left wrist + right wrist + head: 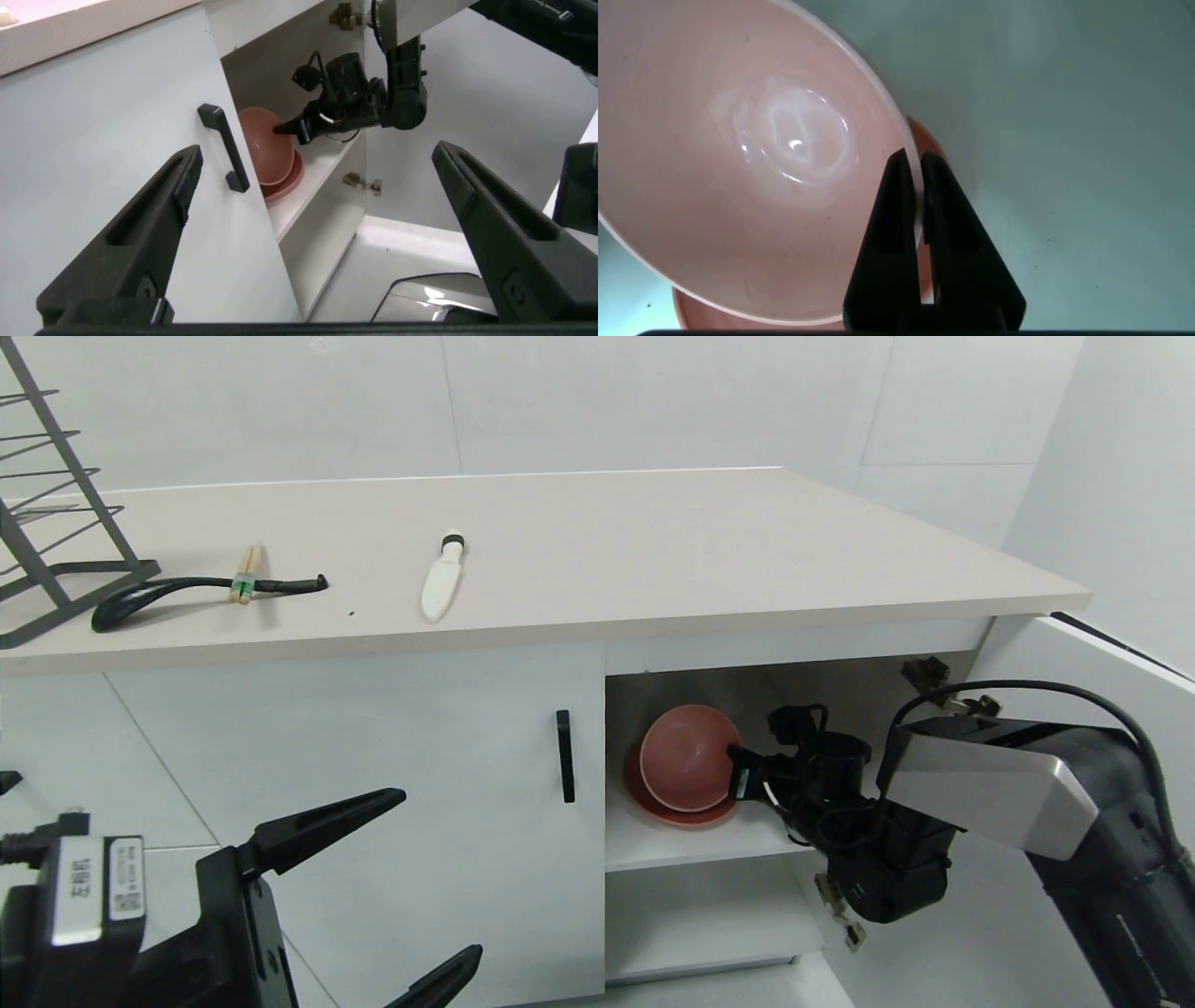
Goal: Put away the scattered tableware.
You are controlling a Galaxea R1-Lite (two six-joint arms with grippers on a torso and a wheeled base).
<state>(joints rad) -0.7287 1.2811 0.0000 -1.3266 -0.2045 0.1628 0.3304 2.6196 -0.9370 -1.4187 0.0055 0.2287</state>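
Right wrist view has the right gripper (917,177) at the centre of the frame, its two black fingers pressed together on the thin rim of a pink bowl (757,140), one finger inside the wall and one outside. A rim pinch like this likely suits a bowl too wide to span, and it leaves the underside free to settle onto something.

In the head view that same gripper (738,770) sits right of centre, inside the open cupboard (840,672). The bowl (686,756) is tilted, its mouth turned toward the camera, over a red plate (686,819) that lies on the upper shelf (709,847). The tilt suggests the bowl is not yet seated, so I judge that stacking it on the plate is the step in hand.

The left gripper (439,873) hangs at the lower left of the frame with its fingers spread and nothing between them, in front of the closed door (392,728), probably parked out of the way.

On the counter (700,541) at upper left, a black spoon (149,597), chopsticks (246,574) and a white knife (442,581) lie near a wire rack (56,523), not yet put away.
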